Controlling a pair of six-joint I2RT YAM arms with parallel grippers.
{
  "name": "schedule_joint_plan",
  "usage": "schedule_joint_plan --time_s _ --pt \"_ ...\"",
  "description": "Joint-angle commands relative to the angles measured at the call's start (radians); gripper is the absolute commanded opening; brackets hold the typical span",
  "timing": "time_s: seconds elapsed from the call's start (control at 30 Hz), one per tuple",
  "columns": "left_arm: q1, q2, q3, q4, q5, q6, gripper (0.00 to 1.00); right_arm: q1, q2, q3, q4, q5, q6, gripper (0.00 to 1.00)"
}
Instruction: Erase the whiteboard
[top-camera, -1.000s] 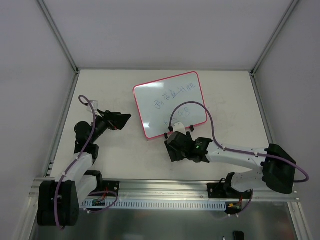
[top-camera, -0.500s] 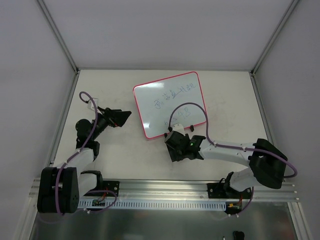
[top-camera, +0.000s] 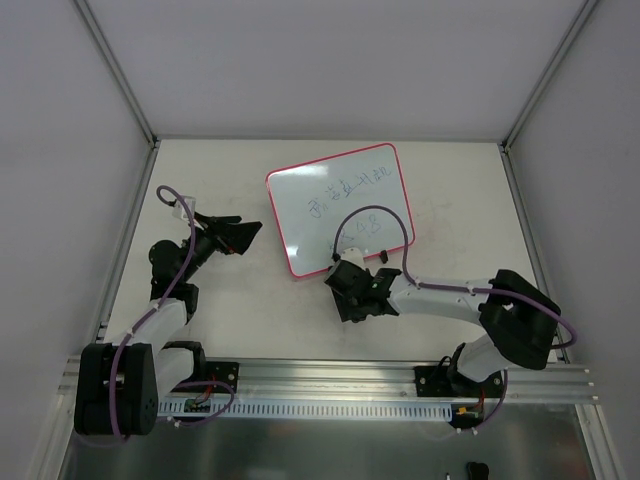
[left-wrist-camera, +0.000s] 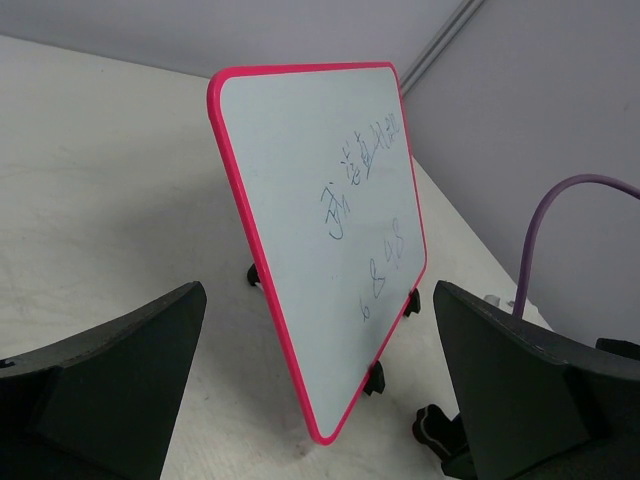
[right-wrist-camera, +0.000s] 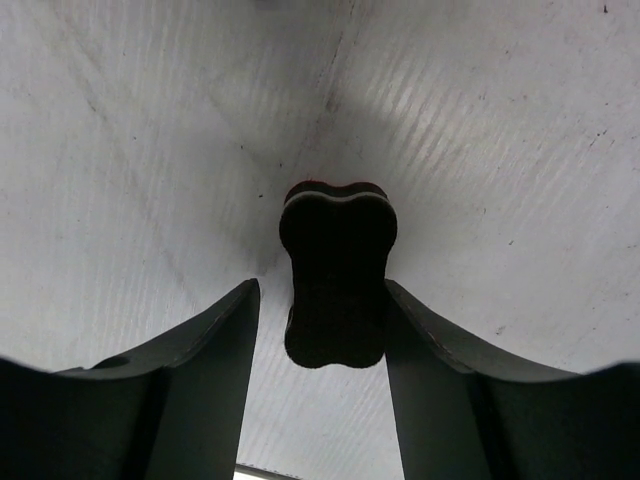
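Note:
The whiteboard (top-camera: 340, 205) stands tilted on black clip feet (left-wrist-camera: 375, 378) at the table's middle back, pink-framed, with faint blue writing across it. In the left wrist view the whiteboard (left-wrist-camera: 320, 200) faces me, and my left gripper (left-wrist-camera: 318, 300) is wide open, well short of its lower corner. The left gripper (top-camera: 240, 235) hovers left of the board. My right gripper (top-camera: 352, 298) is low on the table just in front of the board. Its jaws straddle a small black eraser (right-wrist-camera: 337, 275) lying on the table. The right finger touches it and a thin gap shows at the left finger (right-wrist-camera: 215, 340).
The right arm's purple cable (top-camera: 385, 215) arches over the whiteboard's lower right part. Grey side walls enclose the table (top-camera: 450, 200) left, right and behind. An aluminium rail (top-camera: 330, 385) with both arm bases runs along the near edge.
My right gripper has slid a little left toward the board's lower corner, and its jaws have narrowed around the eraser. The left gripper has shifted slightly up.

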Motion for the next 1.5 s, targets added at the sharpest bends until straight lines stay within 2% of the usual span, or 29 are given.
schedule_joint_plan --time_s 0.0,0.1,0.2,0.6,0.63,0.7,0.77,0.8,0.93,1.1,1.17,1.23,1.3,1.47 --pt "-0.007 -0.017 0.021 0.045 0.011 0.035 0.99 -0.004 0.016 0.043 0.013 0.014 0.007 0.55" --pt "-0.007 -0.015 0.018 0.051 0.014 0.035 0.99 -0.006 0.016 0.046 0.013 0.027 0.002 0.54" --pt "-0.007 -0.012 0.018 0.053 0.016 0.035 0.99 -0.015 0.027 0.049 0.013 0.026 -0.004 0.49" --pt "-0.007 0.016 0.018 0.074 0.027 0.031 0.99 -0.043 0.068 0.057 0.016 0.031 -0.022 0.44" --pt "-0.007 0.02 0.019 0.08 0.031 0.031 0.99 -0.047 0.073 0.057 0.019 0.031 -0.025 0.41" --pt "-0.006 0.036 0.024 0.086 0.039 0.031 0.99 -0.049 0.076 0.054 0.021 0.029 -0.027 0.28" --pt "-0.007 0.058 0.033 0.089 0.04 0.027 0.99 -0.049 0.065 0.048 0.021 0.032 -0.028 0.28" --pt "-0.007 0.071 0.039 0.091 0.043 0.024 0.99 -0.05 0.047 0.045 0.021 0.032 -0.03 0.24" --pt "-0.007 0.164 0.088 0.094 0.065 -0.008 0.99 -0.069 -0.033 0.029 0.016 0.024 -0.045 0.22" --pt "-0.007 0.321 0.113 0.281 0.126 -0.068 0.99 -0.112 -0.14 0.023 -0.028 0.02 -0.093 0.13" --pt "-0.006 0.376 0.139 0.33 0.167 -0.094 0.99 -0.126 -0.189 0.031 -0.039 0.032 -0.109 0.07" --pt "-0.007 0.469 0.188 0.414 0.233 -0.144 0.93 -0.135 -0.219 0.042 -0.062 0.058 -0.125 0.0" --pt "-0.007 0.543 0.209 0.5 0.249 -0.193 0.89 -0.144 -0.249 0.051 -0.068 0.064 -0.14 0.0" --pt "-0.007 0.624 0.246 0.514 0.252 -0.187 0.88 -0.167 -0.282 0.1 -0.076 0.067 -0.18 0.0"
